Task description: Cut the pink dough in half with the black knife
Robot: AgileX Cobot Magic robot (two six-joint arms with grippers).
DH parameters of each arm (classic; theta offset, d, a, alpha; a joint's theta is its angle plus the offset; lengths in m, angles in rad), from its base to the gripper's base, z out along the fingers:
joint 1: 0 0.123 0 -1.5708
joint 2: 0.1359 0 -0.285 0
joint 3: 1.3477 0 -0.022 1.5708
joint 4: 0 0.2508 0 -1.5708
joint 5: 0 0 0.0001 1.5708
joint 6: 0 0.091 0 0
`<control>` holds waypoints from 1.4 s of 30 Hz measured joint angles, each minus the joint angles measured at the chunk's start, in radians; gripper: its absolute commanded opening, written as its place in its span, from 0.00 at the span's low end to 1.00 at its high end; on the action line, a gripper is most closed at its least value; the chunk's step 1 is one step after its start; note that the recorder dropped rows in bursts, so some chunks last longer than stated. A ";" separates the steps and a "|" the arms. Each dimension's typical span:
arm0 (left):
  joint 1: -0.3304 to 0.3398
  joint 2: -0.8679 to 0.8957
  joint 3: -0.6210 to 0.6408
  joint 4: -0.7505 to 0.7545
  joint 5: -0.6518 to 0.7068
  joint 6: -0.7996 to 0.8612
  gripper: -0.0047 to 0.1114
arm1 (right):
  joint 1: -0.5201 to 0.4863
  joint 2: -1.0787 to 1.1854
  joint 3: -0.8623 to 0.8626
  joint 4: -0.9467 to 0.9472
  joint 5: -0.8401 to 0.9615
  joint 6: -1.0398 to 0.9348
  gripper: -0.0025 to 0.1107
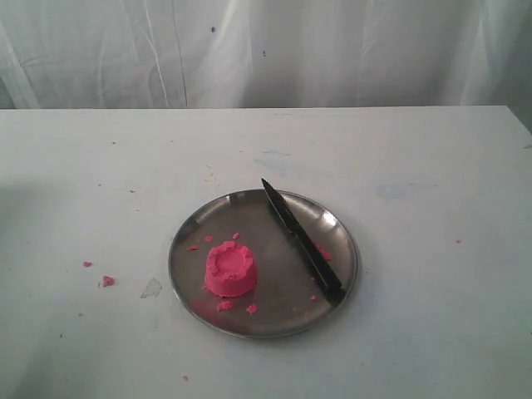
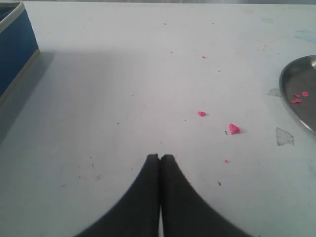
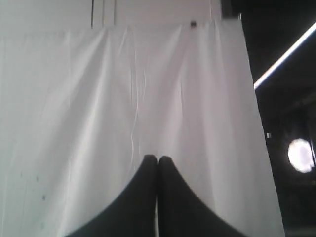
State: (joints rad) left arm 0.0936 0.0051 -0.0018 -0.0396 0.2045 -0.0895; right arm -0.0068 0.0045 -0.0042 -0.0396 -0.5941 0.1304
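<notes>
The pink dough (image 1: 230, 268), a round moulded lump with a dented top, stands whole on the left part of the round metal plate (image 1: 193, 252). The black knife (image 1: 301, 239) lies on the plate's right side, tip toward the far edge, handle at the near right rim. Neither arm shows in the exterior view. My left gripper (image 2: 160, 157) is shut with nothing in it, low over bare table left of the plate's rim (image 2: 288, 98). My right gripper (image 3: 158, 159) is shut and empty, facing the white curtain (image 3: 123, 98); dough and knife are out of its view.
Pink crumbs (image 1: 107, 281) lie on the table left of the plate and several more on the plate (image 1: 224, 305); the crumbs (image 2: 234, 129) show in the left wrist view too. A blue box (image 2: 15, 47) stands at the table's edge in that view. A white curtain (image 1: 266, 50) hangs behind the table.
</notes>
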 measured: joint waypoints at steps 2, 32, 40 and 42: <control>0.000 0.000 0.000 0.000 0.000 0.000 0.04 | 0.000 -0.001 0.000 0.002 -0.124 0.000 0.02; -0.060 0.000 0.000 0.000 0.000 0.000 0.04 | 0.060 0.812 -0.593 0.127 0.723 -0.466 0.02; -0.060 0.000 0.000 0.000 0.000 0.000 0.04 | 0.200 1.356 -0.973 0.347 1.320 -0.512 0.02; -0.060 0.000 0.000 0.000 0.000 0.000 0.04 | 0.258 1.428 -1.008 0.386 1.342 -0.539 0.02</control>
State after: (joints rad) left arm 0.0335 0.0051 -0.0018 -0.0396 0.2045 -0.0895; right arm 0.2515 1.4329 -1.0119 0.3465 0.7476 -0.4089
